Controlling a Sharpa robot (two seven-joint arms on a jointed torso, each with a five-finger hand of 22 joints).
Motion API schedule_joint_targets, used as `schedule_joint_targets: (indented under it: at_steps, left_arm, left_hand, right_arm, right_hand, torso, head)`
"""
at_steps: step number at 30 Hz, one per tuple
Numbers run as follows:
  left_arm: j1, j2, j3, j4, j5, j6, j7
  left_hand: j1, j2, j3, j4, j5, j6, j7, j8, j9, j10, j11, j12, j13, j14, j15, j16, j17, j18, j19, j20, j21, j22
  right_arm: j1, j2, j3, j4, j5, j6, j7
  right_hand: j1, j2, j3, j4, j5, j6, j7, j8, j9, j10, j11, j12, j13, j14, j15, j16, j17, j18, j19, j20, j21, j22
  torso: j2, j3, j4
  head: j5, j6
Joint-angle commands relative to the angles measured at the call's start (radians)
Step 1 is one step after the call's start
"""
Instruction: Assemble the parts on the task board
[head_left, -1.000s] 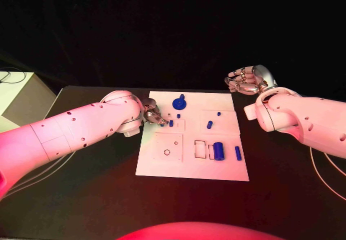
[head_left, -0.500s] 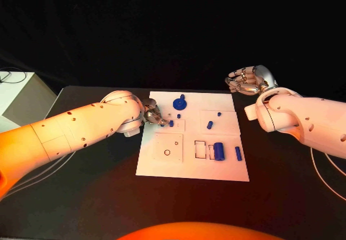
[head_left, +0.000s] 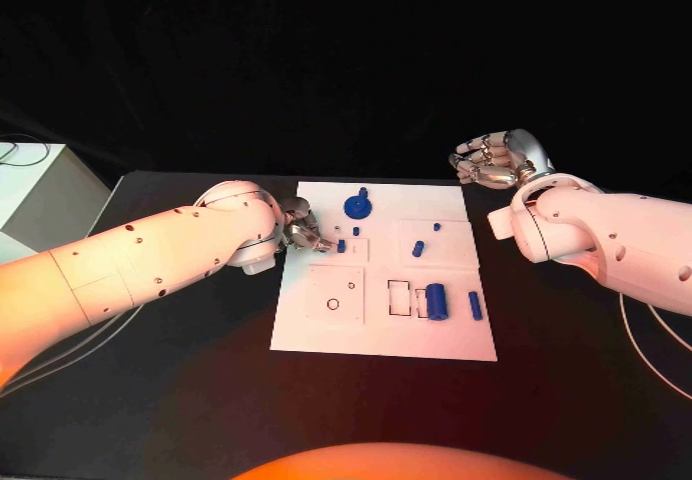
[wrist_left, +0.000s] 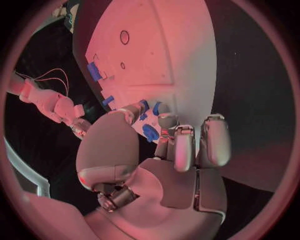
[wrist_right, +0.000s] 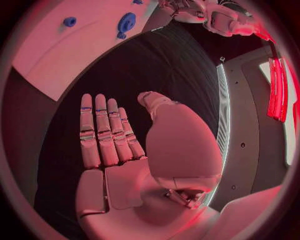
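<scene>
The task board (head_left: 382, 320) at the frame's centre looks like smooth matt white plastic. The blue parts (head_left: 436, 301) on it look like plastic with a slight sheen. The table (head_left: 173, 380) is matt black. Both hands, left (head_left: 306, 230) and right (head_left: 490, 160), gleam like polished metal; the arms look like glossy white plastic.

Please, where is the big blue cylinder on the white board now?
In the head view, the big blue cylinder lies on the task board, in its near right part, between a rectangular slot and a thinner blue pin.
</scene>
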Motion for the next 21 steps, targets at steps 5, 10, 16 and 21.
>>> schedule_joint_targets:
  at_steps: [5,10,16,21]
  left_arm:
    - [-0.003,-0.017,-0.001,0.024,-0.009,0.024,-0.001]
    - [-0.003,-0.033,0.002,0.047,-0.005,0.031,-0.001]
    - [-0.003,-0.055,0.006,0.080,0.001,0.040,0.001]
    - [-0.005,-0.079,0.015,0.112,0.004,0.035,0.002]
  left_hand:
    - [-0.001,0.016,-0.011,-0.001,0.002,-0.008,0.000,-0.002,0.001,-0.009,0.000,-0.004,-0.003,0.088,0.005,-0.005,0.212,-0.006,-0.008,0.002,-0.004,-0.002]
    - [0.007,0.023,-0.012,-0.002,0.005,-0.009,0.000,-0.002,0.002,-0.009,0.000,-0.003,-0.002,0.088,0.005,-0.005,0.213,-0.006,-0.009,0.002,-0.005,-0.003]
    - [0.014,0.020,-0.018,-0.003,0.004,-0.010,0.000,-0.001,0.003,-0.012,0.001,-0.004,-0.004,0.087,0.005,-0.006,0.210,-0.006,-0.010,0.003,-0.006,-0.004]
    - [0.024,0.012,-0.034,-0.002,0.002,-0.016,0.003,-0.002,0.004,-0.019,0.003,-0.006,-0.010,0.084,0.007,-0.010,0.203,-0.004,-0.014,0.004,-0.010,-0.011]
  right_arm:
    - [-0.001,-0.001,0.000,0.001,-0.010,0.013,0.012]
    - [-0.001,-0.001,0.000,0.000,-0.010,0.014,0.011]
    - [-0.003,-0.001,0.000,0.000,-0.010,0.014,0.011]
    - [-0.004,-0.002,0.000,0.000,-0.010,0.014,0.011]
  right_hand:
    - [-0.004,0.006,-0.003,0.001,0.005,-0.004,0.029,-0.006,-0.001,-0.002,-0.001,-0.004,-0.001,-0.007,0.002,-0.007,-0.001,0.013,-0.010,0.000,0.000,-0.001]
    - [-0.004,0.006,-0.003,0.002,0.005,-0.004,0.029,-0.006,-0.001,-0.002,-0.001,-0.004,-0.001,-0.008,0.002,-0.008,-0.002,0.013,-0.011,0.000,-0.001,-0.002]
    - [-0.004,0.006,-0.003,0.002,0.005,-0.004,0.029,-0.006,-0.001,-0.002,-0.001,-0.004,-0.001,-0.008,0.002,-0.008,-0.002,0.013,-0.011,0.000,-0.001,-0.002]
    - [-0.004,0.006,-0.003,0.002,0.005,-0.004,0.029,-0.006,-0.001,-0.002,-0.001,-0.004,-0.001,-0.008,0.002,-0.008,-0.002,0.013,-0.011,0.000,-0.001,-0.002]
  torso:
    - [-0.001,0.0006,0.0007]
    - [-0.002,-0.0004,0.0004]
    - [-0.002,0.0007,0.0008]
    - [-0.001,0.0012,0.0001]
  head:
    - [0.000,-0.001]
    - [-0.001,-0.001]
    - [-0.002,-0.001]
    - [-0.003,0.003]
